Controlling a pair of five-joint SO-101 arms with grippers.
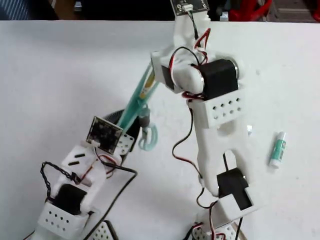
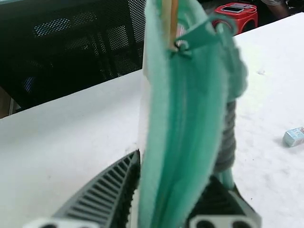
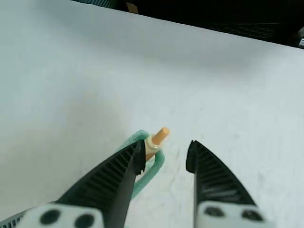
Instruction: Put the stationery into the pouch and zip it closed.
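The teal pouch (image 1: pixel 134 104) is held up off the table, slanting away from the left arm. My left gripper (image 2: pixel 166 199) is shut on its lower edge, with the zipper band (image 2: pixel 180 133) running between the fingers. A pencil (image 2: pixel 173 19) pokes out of the pouch's top beside the zipper pull (image 2: pixel 181 45). My right gripper (image 3: pixel 166 159) is open at the pouch's far end. The pencil's orange eraser tip (image 3: pixel 161 134) and a teal pouch edge (image 3: pixel 153 167) lie against one finger (image 3: pixel 124 166). A white and green glue stick (image 1: pixel 277 149) lies on the table to the right.
A grey cord and teal loop (image 1: pixel 146 131) dangle from the pouch. The right arm's body (image 1: pixel 220 125) stretches across the middle of the white table (image 1: pixel 60 75). A small white and light-blue eraser lies far off in the left wrist view.
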